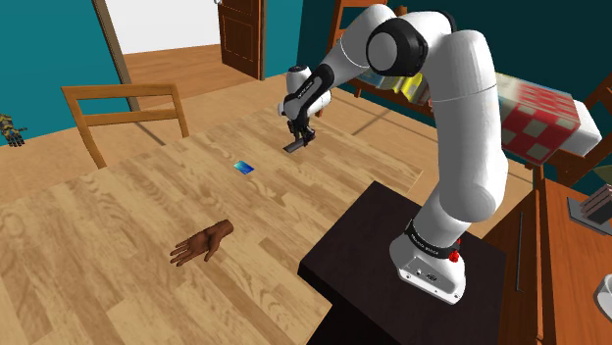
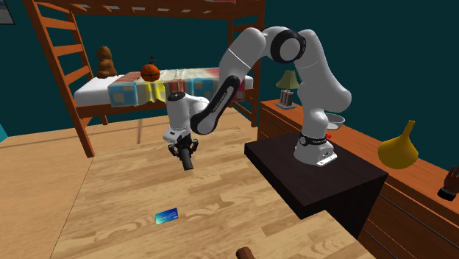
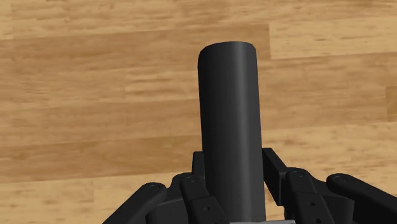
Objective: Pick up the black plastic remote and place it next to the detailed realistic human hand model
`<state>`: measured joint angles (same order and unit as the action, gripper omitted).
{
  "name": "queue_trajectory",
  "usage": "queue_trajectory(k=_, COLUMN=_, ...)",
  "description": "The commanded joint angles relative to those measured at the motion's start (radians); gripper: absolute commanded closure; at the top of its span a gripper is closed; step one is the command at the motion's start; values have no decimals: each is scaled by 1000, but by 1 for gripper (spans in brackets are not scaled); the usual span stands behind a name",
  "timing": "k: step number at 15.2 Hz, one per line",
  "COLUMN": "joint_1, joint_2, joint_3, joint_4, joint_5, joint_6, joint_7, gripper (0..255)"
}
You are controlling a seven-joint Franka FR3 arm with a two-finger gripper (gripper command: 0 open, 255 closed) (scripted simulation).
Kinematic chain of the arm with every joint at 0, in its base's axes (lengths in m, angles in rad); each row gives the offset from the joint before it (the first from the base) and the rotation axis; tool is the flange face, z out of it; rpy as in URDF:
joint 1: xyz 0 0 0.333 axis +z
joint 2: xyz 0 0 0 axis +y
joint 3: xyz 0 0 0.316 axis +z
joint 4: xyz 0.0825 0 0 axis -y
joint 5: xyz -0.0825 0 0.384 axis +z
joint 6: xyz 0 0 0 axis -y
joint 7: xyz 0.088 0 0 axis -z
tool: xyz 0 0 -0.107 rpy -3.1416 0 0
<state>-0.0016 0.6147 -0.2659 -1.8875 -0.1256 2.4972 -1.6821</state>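
**Remote's in the air, time to carry it over**

Jaws are clamped on the black remote (image 3: 230, 127), which hangs above the worktop (image 1: 118, 245), well apart from the brown hand model (image 1: 203, 242). I'd carry it level, clear of the little blue card (image 1: 244, 167), then lower it just beside the hand, not on it. Count: one remote, one hand model, one card.
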Motion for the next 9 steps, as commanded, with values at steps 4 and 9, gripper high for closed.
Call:
queue_trajectory(k=4, joint_1=8, joint_2=-51, joint_3=-6, joint_4=-4, joint_5=-6, joint_6=-47, joint_7=-4, gripper=255)
queue_trajectory(k=9, joint_1=108, joint_2=-144, joint_3=-12, joint_4=-155, joint_5=-45, joint_6=-8, joint_7=113, gripper=255)
